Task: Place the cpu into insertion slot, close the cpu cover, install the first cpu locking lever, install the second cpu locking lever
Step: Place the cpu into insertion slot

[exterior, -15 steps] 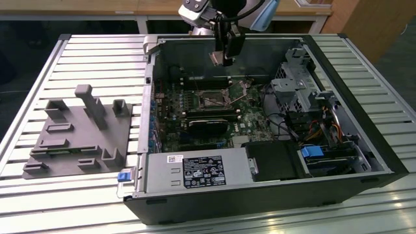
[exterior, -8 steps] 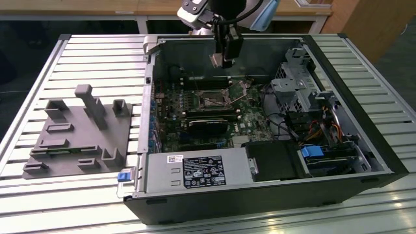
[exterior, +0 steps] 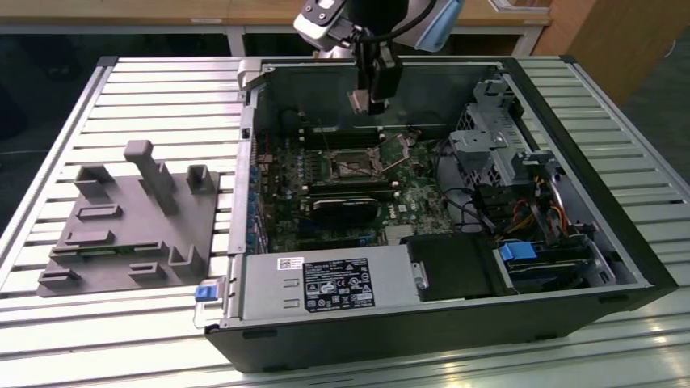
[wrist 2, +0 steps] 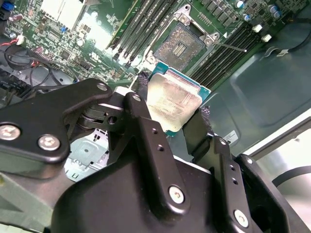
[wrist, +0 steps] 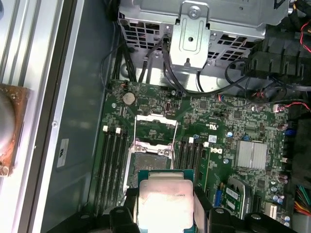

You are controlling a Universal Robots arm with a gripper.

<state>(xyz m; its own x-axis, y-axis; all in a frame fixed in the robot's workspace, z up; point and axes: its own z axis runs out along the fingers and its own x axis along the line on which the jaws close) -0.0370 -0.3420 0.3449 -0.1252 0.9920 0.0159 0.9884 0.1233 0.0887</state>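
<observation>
Exterior view, arm hanging upright, gripper (exterior: 368,99) pointing straight down inside the computer case (exterior: 431,343), at twelve o'clock of the insertion slot (exterior: 356,167), second wrist view, fingers (wrist 2: 142,94) clamped on the cpu (wrist 2: 175,97), held off the slot, first wrist view, cpu cover (wrist: 154,127) open.

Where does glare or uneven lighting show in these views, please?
Exterior view: glare streaks the table slats, while the case interior is darker; second wrist view: a bright patch washes out the circuit board; first wrist view: the cpu face is unevenly lit.
</observation>
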